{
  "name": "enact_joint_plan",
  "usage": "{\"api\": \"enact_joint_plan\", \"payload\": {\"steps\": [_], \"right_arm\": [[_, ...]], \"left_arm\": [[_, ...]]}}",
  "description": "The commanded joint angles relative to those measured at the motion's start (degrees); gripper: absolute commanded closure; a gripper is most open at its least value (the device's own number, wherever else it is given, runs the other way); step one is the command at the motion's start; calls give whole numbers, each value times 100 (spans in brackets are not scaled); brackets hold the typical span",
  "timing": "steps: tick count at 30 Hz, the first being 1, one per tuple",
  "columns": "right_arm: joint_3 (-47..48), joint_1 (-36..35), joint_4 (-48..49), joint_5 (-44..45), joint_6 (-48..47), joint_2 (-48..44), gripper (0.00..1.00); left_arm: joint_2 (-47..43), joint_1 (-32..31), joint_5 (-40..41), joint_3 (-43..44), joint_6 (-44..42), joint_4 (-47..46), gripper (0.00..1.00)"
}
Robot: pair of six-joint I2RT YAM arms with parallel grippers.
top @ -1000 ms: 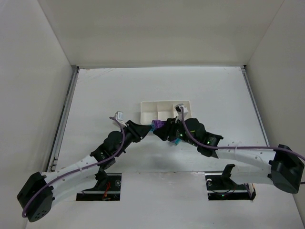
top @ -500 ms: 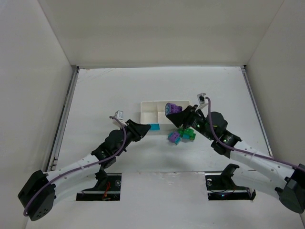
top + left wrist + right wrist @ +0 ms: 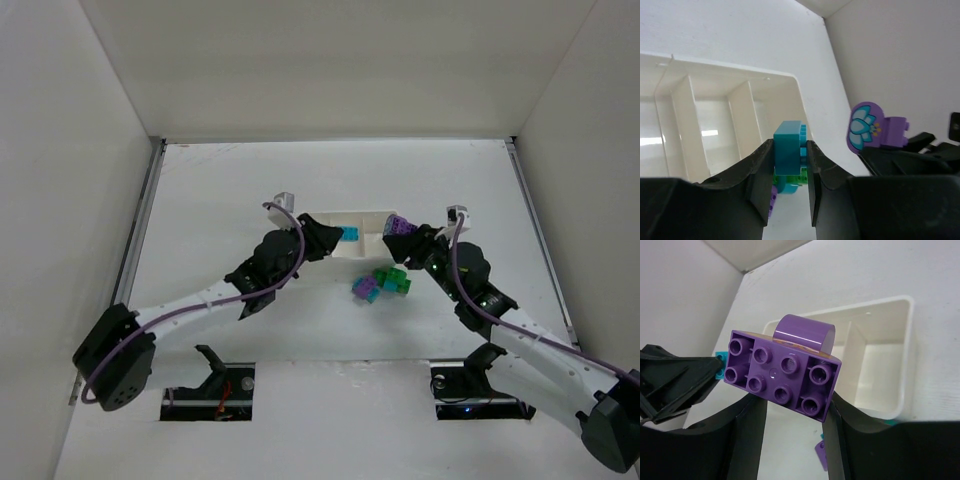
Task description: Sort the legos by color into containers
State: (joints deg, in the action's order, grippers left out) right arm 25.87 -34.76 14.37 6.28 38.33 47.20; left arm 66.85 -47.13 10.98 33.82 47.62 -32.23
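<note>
The white three-compartment tray (image 3: 366,216) lies mid-table. My left gripper (image 3: 336,239) is shut on a cyan brick (image 3: 349,234), held above the tray's middle part. In the left wrist view the cyan brick (image 3: 788,152) sits clamped between both fingers (image 3: 761,172), with the tray (image 3: 715,102) beyond. My right gripper (image 3: 414,241) is shut on a purple brick (image 3: 401,227) at the tray's right end. The right wrist view shows that purple brick (image 3: 784,372), studs facing the camera, above the tray (image 3: 880,357). A small cluster of purple, green and cyan legos (image 3: 380,284) lies in front of the tray.
The two grippers face each other closely over the tray; the left gripper's black tip (image 3: 675,382) shows in the right wrist view. White walls enclose the table on three sides. A loose purple brick (image 3: 821,455) lies on the table below the right gripper.
The left arm has carried the cyan brick from in front of the tray up and over it. The right arm has shifted right with the purple brick toward the tray's right end.
</note>
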Motion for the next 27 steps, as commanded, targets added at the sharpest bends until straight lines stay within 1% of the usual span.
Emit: {"api": "enact_joint_plan", "payload": {"steps": [1,7,13,15,20,25,27], "right_arm": [[-117,132,215,145,-97,-185,70],[-196,115,259,189,-150,-299,70],[-170,-78,382,189,-211,-71,70],[-152,-140,435,189,-273,69,70],[-91,-377,479,320,-361,280,70],[-38,-553,488,444,-493,421,70],[41,-571,462,462,-562,579,70]], "left_arm": [[512,68,254,484,-490,-65,86],[1251,69,510,836,-745,76,85],[1646,95,528,1003,-780,-3,83],[1761,69,536,1091,-833,-3,81],[1990,69,545,1205,-868,-55,67],[1929,156,528,1144,-859,-73,52],[1745,156,554,1039,-859,-73,50]]}}
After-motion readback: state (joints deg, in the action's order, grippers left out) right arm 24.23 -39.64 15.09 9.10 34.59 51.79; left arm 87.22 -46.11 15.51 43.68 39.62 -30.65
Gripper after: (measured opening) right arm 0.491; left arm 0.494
